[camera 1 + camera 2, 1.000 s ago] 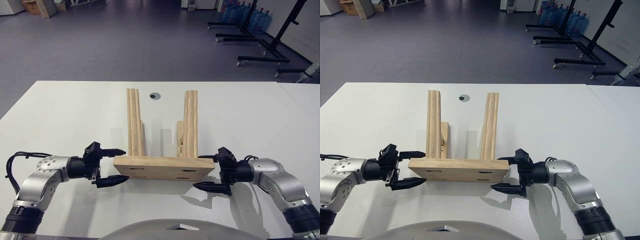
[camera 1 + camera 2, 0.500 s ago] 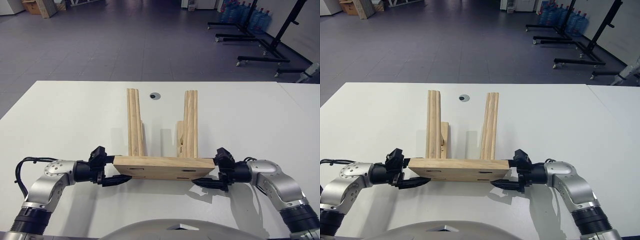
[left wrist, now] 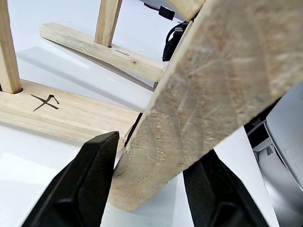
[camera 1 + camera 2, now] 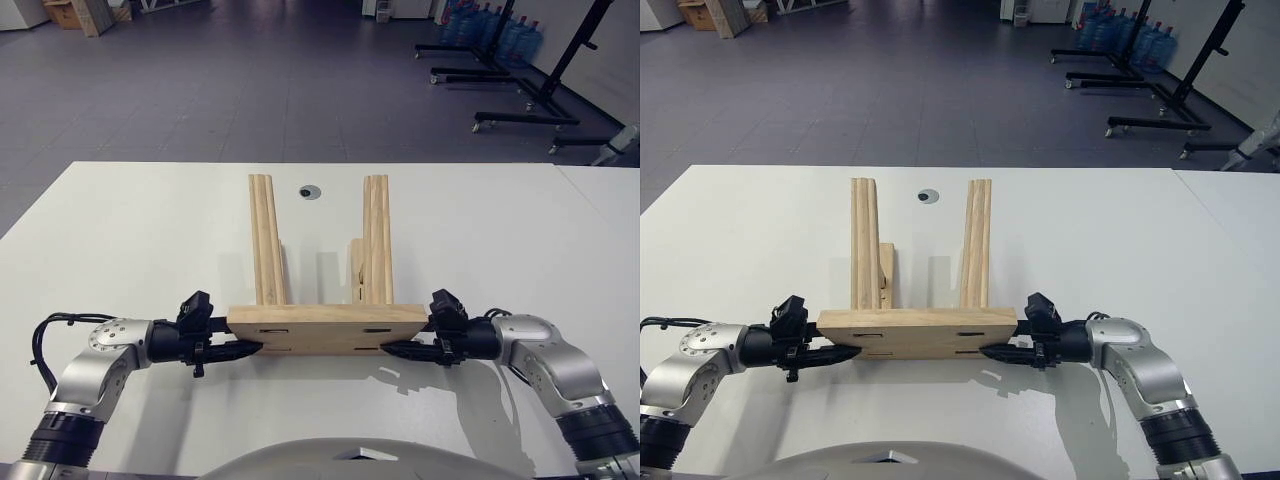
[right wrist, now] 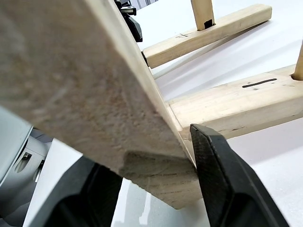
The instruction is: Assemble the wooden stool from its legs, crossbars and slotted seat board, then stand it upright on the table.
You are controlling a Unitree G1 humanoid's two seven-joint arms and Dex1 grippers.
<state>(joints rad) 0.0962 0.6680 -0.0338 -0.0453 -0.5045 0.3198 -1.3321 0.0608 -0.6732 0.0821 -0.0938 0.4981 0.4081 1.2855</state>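
A pencilled X (image 3: 45, 100) stands on one wooden leg (image 3: 85, 113); a short dark dash (image 5: 259, 84) on another leg (image 5: 227, 106); no words

The white table (image 4: 120, 230) is brightly and evenly lit from overhead, while the floor (image 4: 250, 80) behind is left dimmer. Soft, faint shadows are cast on the tabletop beside the legs (image 4: 265, 240) and below the seat board (image 4: 325, 325). In the wrist views the tabletop is rendered glaring white.

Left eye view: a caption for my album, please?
Left end effector and right end effector clamp opposite ends of the wooden stool's seat board, legs pointing away across the table.
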